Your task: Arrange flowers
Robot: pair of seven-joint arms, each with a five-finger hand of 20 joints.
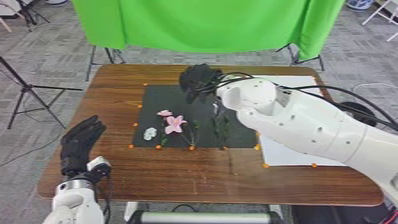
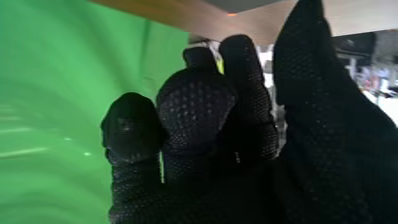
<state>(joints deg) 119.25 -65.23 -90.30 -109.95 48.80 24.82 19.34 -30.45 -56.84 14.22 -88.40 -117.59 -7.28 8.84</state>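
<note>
Two pink, open-petalled flowers (image 1: 175, 123) lie to our left hand's (image 1: 82, 138) right, nearer us than our right hand (image 1: 200, 80); their thin stems blur into the dark rectangular mat (image 1: 167, 95). A small white flower (image 1: 149, 133) lies between them and our left hand. On the near side of our right hand are dark green leafy stems (image 1: 222, 131), hard to separate from the mat, and a pale slender shape (image 1: 216, 106) we can't identify. Our right hand's black-gloved fingers are curled and bunched together; we cannot tell whether it has hold of anything. Our left hand is open, fingers extended, with nothing visible in it. Our right arm and loose black cables (image 1: 311, 93) cross the white sheet (image 1: 289, 150), hiding much of it. Beyond our right hand hangs bright green cloth (image 1: 209, 25).
</note>
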